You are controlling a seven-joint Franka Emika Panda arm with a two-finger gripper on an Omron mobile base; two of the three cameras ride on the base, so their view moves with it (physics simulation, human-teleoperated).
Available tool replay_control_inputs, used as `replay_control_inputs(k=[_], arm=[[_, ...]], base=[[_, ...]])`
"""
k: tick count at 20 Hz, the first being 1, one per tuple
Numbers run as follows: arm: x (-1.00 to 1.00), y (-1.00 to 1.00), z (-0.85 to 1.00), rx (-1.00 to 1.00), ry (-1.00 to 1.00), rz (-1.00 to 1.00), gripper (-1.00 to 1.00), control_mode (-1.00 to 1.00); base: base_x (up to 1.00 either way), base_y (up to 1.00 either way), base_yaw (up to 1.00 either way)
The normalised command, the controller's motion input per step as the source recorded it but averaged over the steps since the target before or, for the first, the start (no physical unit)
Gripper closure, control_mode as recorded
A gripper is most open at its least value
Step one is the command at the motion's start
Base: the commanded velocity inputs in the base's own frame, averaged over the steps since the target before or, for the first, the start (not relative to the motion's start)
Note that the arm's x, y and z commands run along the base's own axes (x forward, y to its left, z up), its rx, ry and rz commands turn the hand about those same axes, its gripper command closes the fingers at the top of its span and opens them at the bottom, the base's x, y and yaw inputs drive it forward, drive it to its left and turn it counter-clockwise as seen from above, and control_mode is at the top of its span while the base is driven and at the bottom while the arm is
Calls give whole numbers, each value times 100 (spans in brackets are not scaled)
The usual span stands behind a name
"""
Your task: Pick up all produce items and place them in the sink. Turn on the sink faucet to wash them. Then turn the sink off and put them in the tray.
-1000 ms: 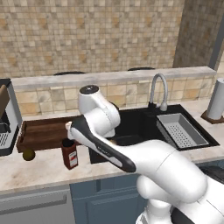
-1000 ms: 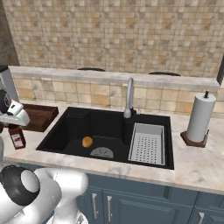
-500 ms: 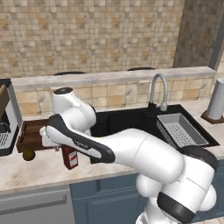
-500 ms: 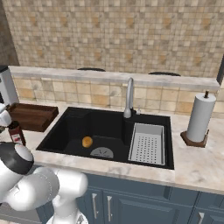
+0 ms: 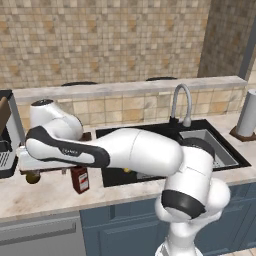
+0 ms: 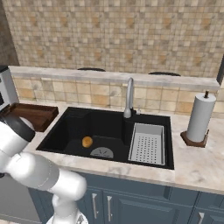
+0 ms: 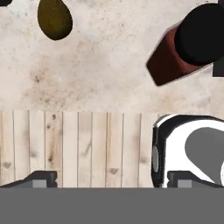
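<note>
My gripper (image 7: 111, 179) is open, its fingertips (image 7: 41, 177) wide apart with nothing between them, above the wooden tray (image 7: 78, 146). Past the tray's edge, on the counter, lie the olive-brown fruit (image 7: 54, 18) and, to its right, the dark-lidded jar (image 7: 192, 43). From the left base the arm stretches left over the tray, with the olive fruit (image 5: 33, 176) and jar (image 5: 79, 179) just in front of it. The orange-yellow fruit (image 6: 87, 141) rests in the black sink (image 6: 105, 124), near the drain. The faucet (image 6: 129, 96) stands behind the basin, and no water shows.
A grey perforated rack (image 6: 147, 142) fills the sink's right side. A paper towel roll (image 6: 200, 118) stands on the right counter. A coffee machine (image 5: 7, 135) stands at the far left beside the tray (image 6: 33, 114). A raised ledge runs behind the counter.
The arm has swung left, from the sink's left edge to over the tray and the counter beside it. The gripper stayed open. The fruits and jar have not moved.
</note>
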Motion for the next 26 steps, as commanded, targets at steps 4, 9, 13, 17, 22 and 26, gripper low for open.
replay_control_inputs(k=[4, 9, 13, 17, 22, 26], arm=[[26, 53, -3, 0, 0, 0, -100, -100], [43, 36, -12, 0, -3, 0, -100, -100], [34, 19, -17, -3, -7, 0, -100, -100], [10, 6, -29, -6, -12, 0, -100, -100], [10, 3, -28, -4, -11, 0, -100, -100], [3, 0, -30, -2, -6, 0, -100, -100]], base=[[0, 0, 0], [0, 0, 0], [0, 0, 0], [0, 0, 0], [0, 0, 0], [0, 0, 0]])
